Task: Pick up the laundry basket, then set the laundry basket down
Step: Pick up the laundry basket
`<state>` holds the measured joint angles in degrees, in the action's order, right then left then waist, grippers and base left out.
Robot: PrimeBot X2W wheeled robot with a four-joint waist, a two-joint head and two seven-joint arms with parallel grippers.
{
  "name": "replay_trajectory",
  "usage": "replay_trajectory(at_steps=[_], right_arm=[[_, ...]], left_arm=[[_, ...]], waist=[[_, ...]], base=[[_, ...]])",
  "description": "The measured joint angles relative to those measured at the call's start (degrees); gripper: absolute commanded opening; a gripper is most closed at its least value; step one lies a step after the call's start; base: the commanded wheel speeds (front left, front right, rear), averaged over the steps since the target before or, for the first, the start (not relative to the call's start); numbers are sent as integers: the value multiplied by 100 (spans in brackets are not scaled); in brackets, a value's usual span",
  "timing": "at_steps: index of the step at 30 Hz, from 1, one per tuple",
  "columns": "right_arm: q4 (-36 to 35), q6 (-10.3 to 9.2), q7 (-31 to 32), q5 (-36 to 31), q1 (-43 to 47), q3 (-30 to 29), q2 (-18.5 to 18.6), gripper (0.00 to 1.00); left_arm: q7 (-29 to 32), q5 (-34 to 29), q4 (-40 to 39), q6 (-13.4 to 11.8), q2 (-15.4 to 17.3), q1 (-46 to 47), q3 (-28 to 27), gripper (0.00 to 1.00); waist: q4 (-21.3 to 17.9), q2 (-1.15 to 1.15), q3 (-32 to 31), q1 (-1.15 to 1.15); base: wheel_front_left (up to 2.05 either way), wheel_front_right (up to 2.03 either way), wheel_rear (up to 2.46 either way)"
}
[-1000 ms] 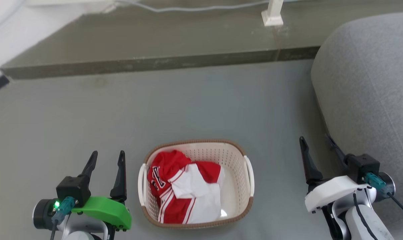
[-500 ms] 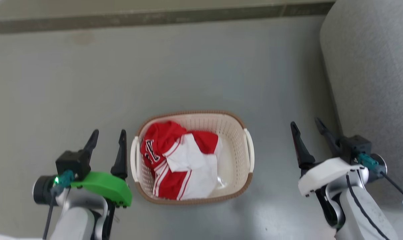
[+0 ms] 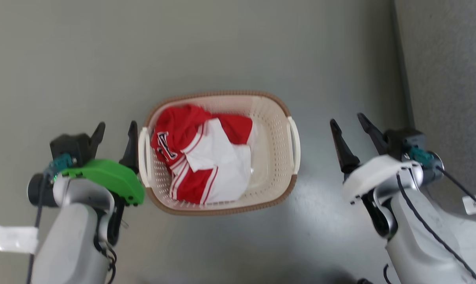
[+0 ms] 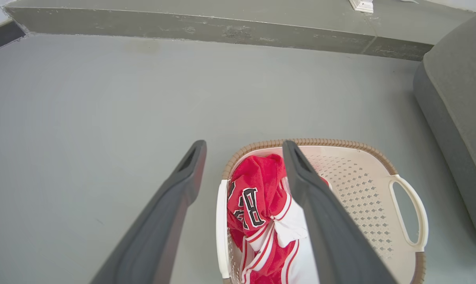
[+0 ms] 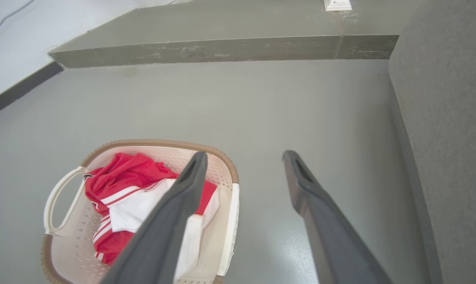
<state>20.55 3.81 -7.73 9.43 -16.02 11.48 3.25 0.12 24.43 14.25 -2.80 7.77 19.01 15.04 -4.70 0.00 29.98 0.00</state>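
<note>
Laundry basket [image 3: 275, 132] holding a red-and-white jersey [image 3: 200, 157] on the smooth grey floor [image 3: 222, 47], between left gripper [image 3: 116, 132] and right gripper [image 3: 348, 123], fingers of both spread wide and empty, grey sofa [image 3: 447, 79] to the right, low concrete step [image 4: 206, 29] beyond.

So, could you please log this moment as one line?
phase: pre-grasp | laundry basket: on floor, red-and-white garment inside | left hand: open, close beside basket | right hand: open, apart from basket

It looked like a home's living space. A grey upholstered sofa [image 3: 447, 59] stood at three o'clock from a laundry basket [image 3: 275, 134] holding a red-and-white jersey [image 3: 183, 126], on a smooth grey floor [image 3: 64, 59] with a raised concrete step [image 4: 183, 27] at twelve.
</note>
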Motion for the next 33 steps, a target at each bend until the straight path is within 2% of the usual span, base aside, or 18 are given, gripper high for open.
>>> replay_trajectory(at_steps=[15,33], right_arm=[[920,99,176,41,-1283,439,4,100],[1852,123,174,804,-2263,1190,15,100]], left_arm=[[493,210,994,382,107,1214,-57,100],[590,207,2281,781,236,2124,62,100]], waist=[[-117,0,1237,0],[-202,0,2422,1]], base=[[0,0,0],[0,0,0]])
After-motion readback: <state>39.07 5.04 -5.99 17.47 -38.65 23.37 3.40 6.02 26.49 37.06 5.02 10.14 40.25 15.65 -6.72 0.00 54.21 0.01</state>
